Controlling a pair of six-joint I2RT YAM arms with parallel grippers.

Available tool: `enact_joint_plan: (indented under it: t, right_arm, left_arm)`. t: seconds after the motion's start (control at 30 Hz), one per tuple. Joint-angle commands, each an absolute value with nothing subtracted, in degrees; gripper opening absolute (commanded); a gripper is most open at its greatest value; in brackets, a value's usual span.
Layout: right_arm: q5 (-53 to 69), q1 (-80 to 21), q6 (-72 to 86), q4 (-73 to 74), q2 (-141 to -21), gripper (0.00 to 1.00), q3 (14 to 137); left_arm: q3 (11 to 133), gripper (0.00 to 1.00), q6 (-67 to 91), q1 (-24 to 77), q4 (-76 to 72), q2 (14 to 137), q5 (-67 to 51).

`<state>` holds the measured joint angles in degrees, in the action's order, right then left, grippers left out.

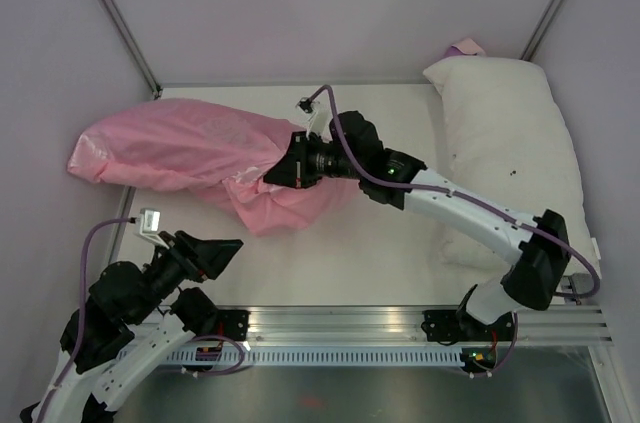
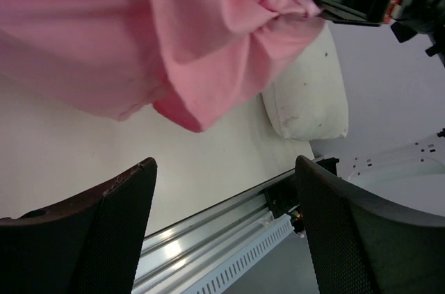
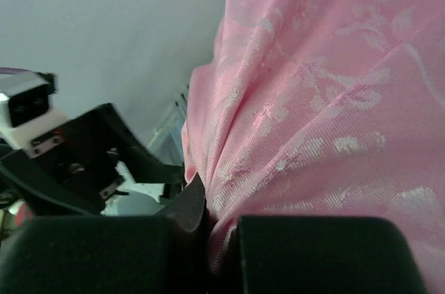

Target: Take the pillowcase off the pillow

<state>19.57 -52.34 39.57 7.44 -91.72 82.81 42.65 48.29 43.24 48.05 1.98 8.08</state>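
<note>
**Desk:** What's the right side doing?

**Operator:** I've got the right claw (image 1: pixel 272 171) clenched on the large soft pink fabric pillowcase with pale rose prints (image 1: pixel 180 148). On my wrist view the cloth is bunched right between the fingers (image 3: pixel 90 252), pinched tight, with folds running up from the tips.

**Desk:** And where does the case lie from there?

**Operator:** The full, rounded part stretches away from that claw to its left, held up above the pale flat table (image 1: pixel 380 243). A loose, crumpled flap spills out just beneath the claw, on the side nearer the arm bases. Whatever fills the case is covered by fabric, so I can't tell you what it is.

**Desk:** Left side?

**Operator:** My left claw (image 2: pixel 226 169) is released, jaws wide, nothing between them. It hangs apart from the cloth. The loose pink flap sits ahead of its fingertips, and the ribbed aluminium rail (image 2: pixel 208 235) runs just below them.

**Desk:** And that white shape?

**Operator:** That's a plump white pillow with small dark specks (image 1: pixel 510 133). It's well behind the right claw, lying alongside that arm's elbow, and it isn't touching the pink case.
</note>
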Motion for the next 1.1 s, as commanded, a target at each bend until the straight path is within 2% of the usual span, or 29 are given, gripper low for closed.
enact_joint_plan:
  t: [0.0,0.03,0.07,0.27,0.37,0.5,0.77,1.07]
  right_arm:
    - [17.5,-51.9,44.6,-1.5,-81.6,0.0,79.4]
    - [15.8,-51.9,46.0,-2.7,-79.9,0.0,77.5]
    - [14.7,-51.8,49.2,-3.5,-78.0,0.0,74.0]
    - [14.0,-51.9,61.1,-14.4,-65.7,0.0,61.4]
    - [17.6,-52.0,60.8,-13.6,-64.7,0.0,61.4]
    - [19.4,-54.8,58.0,-10.5,-65.2,0.0,61.9]
    - [19.0,-59.8,57.7,-6.6,-63.7,0.0,59.4]
    - [17.8,-64.9,56.8,-6.0,-64.3,0.0,62.6]
  left_arm:
    - [43.2,0.86,49.0,43.3,51.1,2.0,11.5]
    - [43.3,0.91,50.3,43.3,51.7,2.5,12.5]
    - [43.6,0.92,51.0,43.3,53.0,2.7,12.8]
    - [43.3,0.9,56.3,43.3,56.2,5.8,19.6]
    - [40.8,0.88,56.5,43.3,52.7,7.6,22.6]
    - [39.2,1.0,55.0,43.3,47.4,10.8,22.8]
    - [39.3,1.0,47.4,43.3,36.3,13.8,26.0]
    - [51.3,1.0,35.8,43.3,27.1,37.9,29.1]
